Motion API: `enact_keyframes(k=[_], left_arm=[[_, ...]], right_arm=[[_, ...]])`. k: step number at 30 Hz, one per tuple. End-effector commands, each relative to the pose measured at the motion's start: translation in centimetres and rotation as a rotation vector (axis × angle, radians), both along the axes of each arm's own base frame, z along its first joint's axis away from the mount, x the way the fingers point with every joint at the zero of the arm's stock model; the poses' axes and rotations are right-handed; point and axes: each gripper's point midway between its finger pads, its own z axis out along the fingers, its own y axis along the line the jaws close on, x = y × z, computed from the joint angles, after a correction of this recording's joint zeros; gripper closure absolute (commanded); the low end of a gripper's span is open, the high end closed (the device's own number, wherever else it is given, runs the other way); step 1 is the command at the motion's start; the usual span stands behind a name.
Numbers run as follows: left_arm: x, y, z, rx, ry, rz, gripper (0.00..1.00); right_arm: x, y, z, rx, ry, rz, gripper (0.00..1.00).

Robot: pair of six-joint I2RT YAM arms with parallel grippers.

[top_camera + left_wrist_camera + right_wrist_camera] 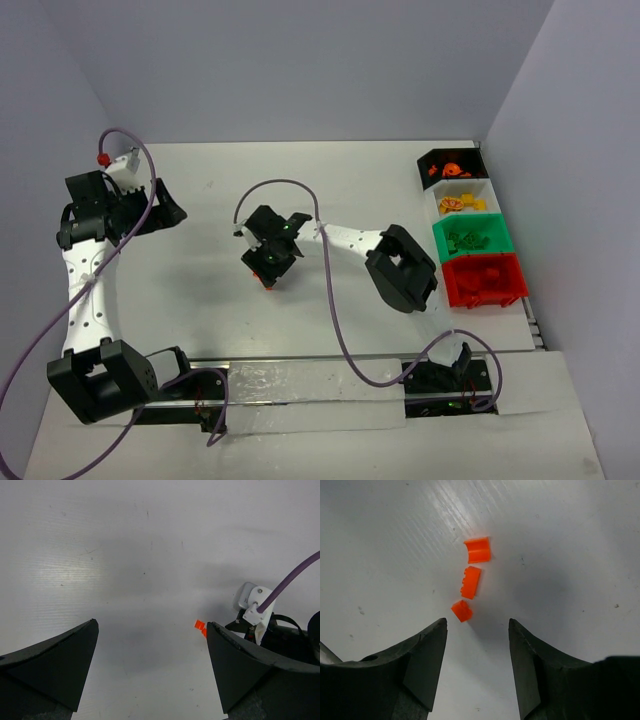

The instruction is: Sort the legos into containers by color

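1. Right end effector (477,625) hangs low over the middle of the desk (200,300), jaws partly apart, gripping nothing.
2. Three orange legos (470,582) lie loose in a short line on the desk, just ahead of its fingertips.
3. Left end effector (150,625) sits at the far left, spread wide and empty.
4. Containers (438,238) stand in a row along the right edge, well apart from both end effectors. Each seems to hold coloured bits, though they are too small to be sure.

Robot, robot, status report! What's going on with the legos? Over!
Left gripper open, empty. Right gripper open, empty, just short of three loose orange legos. Nothing blocking them.
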Motion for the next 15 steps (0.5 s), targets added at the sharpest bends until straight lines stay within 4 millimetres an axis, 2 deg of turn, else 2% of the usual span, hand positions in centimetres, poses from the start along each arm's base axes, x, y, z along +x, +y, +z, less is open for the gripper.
enact_keyframes(k=[1, 6, 15], left_arm=[[0.2, 0.3, 0.7, 0.001, -0.037, 0.016, 0.01], [0.1, 0.4, 0.6, 0.001, -0.035, 0.020, 0.01], [0.1, 0.6, 0.5, 0.002, -0.034, 0.027, 0.01]], right_arm=[[0.6, 1.6, 0.9, 0.008, -0.038, -0.009, 0.39], [1.3, 2.2, 0.2, -0.011, -0.052, -0.013, 0.38], [2.0, 2.6, -1.7, -0.069, -0.099, -0.017, 0.47]])
